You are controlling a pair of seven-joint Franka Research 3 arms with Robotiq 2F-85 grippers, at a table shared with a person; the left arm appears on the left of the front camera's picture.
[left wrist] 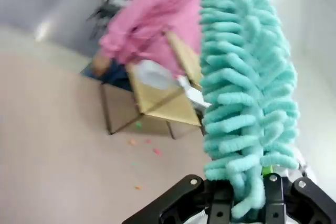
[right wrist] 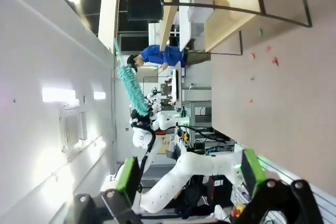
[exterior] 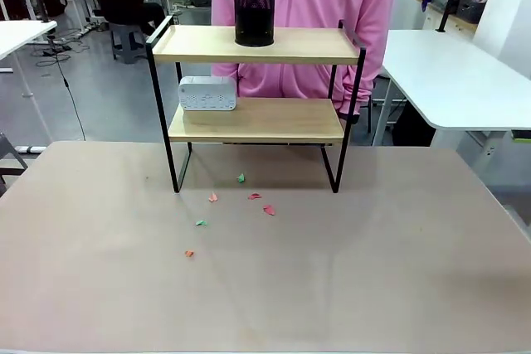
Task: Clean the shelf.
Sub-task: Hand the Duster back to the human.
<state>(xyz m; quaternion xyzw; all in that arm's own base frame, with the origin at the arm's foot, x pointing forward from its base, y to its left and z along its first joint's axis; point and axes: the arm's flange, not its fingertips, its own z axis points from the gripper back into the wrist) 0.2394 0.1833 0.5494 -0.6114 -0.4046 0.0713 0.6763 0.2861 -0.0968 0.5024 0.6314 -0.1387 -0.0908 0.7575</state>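
Upright, the shelf (exterior: 257, 46): 2 light wooden boards, black frame.

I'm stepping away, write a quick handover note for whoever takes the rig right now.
Left gripper: jaws shut on the teal duster, held up off the table.
Right gripper: jaws open, empty.
Shelf at the table's far side: black mesh cup on top board, white box on lower board.
Paper scraps lie on the table in front.
Done: duster picked up.
Left: let go of the duster.
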